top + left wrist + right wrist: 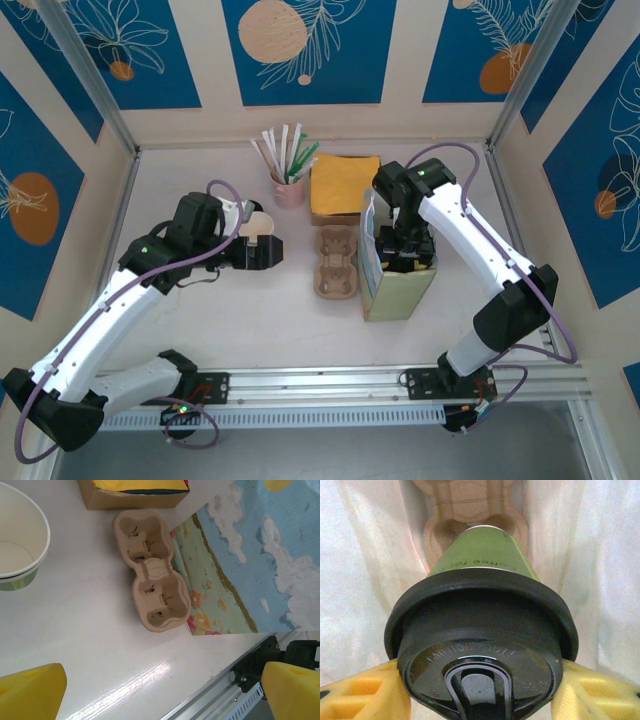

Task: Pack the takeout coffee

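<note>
Right gripper [480, 690] pinches the coffee [482, 560] under its lid, upright inside the bag [395, 295], long axis aimed down at a carrier [465, 500] pocket; left gripper [160, 692] spread, well apart

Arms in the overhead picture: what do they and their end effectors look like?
The left arm and right arm are white tubes with black joints, a purple cable looping along each. End effector fingers are chunky yellow.

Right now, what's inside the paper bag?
Inside the paper bag, the right claw grips the takeout coffee over a cardboard carrier. The coffee covers the pocket beneath, so its seating can't be seen.
</note>
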`<state>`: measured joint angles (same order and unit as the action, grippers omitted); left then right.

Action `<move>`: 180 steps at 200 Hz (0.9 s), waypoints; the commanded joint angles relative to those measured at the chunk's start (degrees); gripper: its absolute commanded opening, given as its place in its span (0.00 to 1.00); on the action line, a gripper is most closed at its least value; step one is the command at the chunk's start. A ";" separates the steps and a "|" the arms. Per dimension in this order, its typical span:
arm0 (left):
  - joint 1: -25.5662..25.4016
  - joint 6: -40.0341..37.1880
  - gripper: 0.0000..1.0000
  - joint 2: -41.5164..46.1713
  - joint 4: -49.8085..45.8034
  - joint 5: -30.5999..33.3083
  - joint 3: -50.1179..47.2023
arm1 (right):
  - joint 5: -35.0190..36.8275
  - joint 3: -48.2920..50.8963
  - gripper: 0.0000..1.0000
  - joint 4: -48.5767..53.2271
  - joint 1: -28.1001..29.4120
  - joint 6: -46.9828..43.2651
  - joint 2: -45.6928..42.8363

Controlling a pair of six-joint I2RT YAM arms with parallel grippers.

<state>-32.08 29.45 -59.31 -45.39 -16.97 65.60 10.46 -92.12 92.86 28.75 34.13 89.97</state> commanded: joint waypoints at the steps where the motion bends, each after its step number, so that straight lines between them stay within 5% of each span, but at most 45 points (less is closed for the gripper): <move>1: -0.53 -0.46 1.00 0.83 1.08 -1.56 -0.54 | -1.32 0.53 0.58 2.68 0.05 0.94 -0.24; 180: -0.50 2.54 1.00 -0.02 5.48 -3.59 -1.47 | -0.61 0.43 0.58 -2.02 1.57 0.52 1.41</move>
<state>-32.08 31.59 -59.33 -40.88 -19.53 64.16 10.48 -92.07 91.09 29.91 34.13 90.67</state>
